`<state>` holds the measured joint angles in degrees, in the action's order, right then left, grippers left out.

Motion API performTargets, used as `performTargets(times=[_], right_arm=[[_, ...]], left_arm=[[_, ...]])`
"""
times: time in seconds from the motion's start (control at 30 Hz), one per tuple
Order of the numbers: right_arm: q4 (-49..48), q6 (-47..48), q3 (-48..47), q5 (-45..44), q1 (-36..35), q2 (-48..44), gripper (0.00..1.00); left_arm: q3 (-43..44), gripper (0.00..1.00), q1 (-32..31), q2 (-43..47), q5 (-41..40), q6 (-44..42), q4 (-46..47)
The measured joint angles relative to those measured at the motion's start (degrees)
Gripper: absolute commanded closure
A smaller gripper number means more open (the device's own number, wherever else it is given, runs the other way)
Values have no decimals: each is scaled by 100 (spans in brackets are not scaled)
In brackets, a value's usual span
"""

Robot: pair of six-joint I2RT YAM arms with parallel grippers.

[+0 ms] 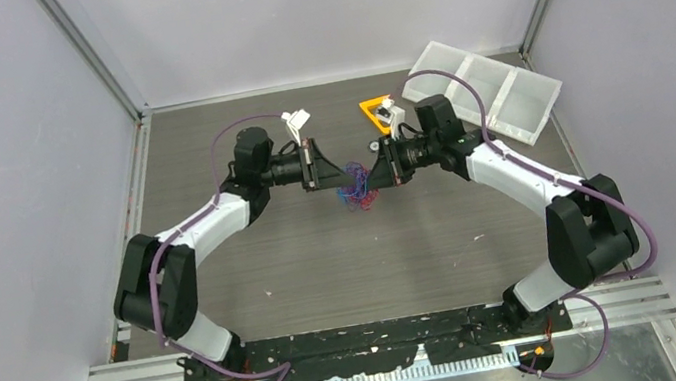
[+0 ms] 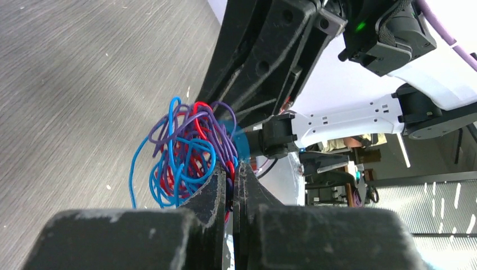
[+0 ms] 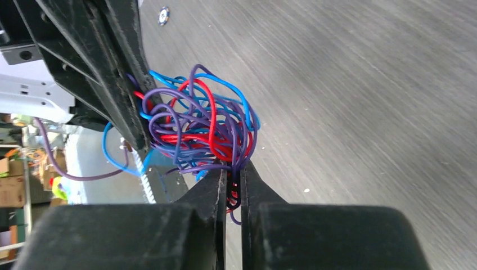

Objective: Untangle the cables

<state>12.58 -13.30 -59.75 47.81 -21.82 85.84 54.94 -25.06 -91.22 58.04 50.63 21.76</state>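
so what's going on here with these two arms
Two robot arms are working on a tangle. The left gripper and the right gripper face each other over the middle of the table, each pinched shut on the same clump of red, blue and purple cables. The wires are wound into a loose tangle, with loops hanging out.

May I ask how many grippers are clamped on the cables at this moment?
2. The left gripper pinches the cables on the clump's left side in the top view; the right gripper pinches its right side. No further gripper seems hidden.
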Motion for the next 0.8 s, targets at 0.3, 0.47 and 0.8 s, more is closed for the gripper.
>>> performTargets(times=[0.3,0.47,0.8], right_arm=[[459,619,66,-1012,614,-470,95],[841,1117,153,-1517,990,-525,95],[1196,1886,249,-1408,1005,-470,94]], left_arm=[[-160,100,614,970,-557,-1137,-1799],[-35,100,1456,1220,-962,-2240,-3381],[-125,100,2686,1228,-1097,-3211,-4806]])
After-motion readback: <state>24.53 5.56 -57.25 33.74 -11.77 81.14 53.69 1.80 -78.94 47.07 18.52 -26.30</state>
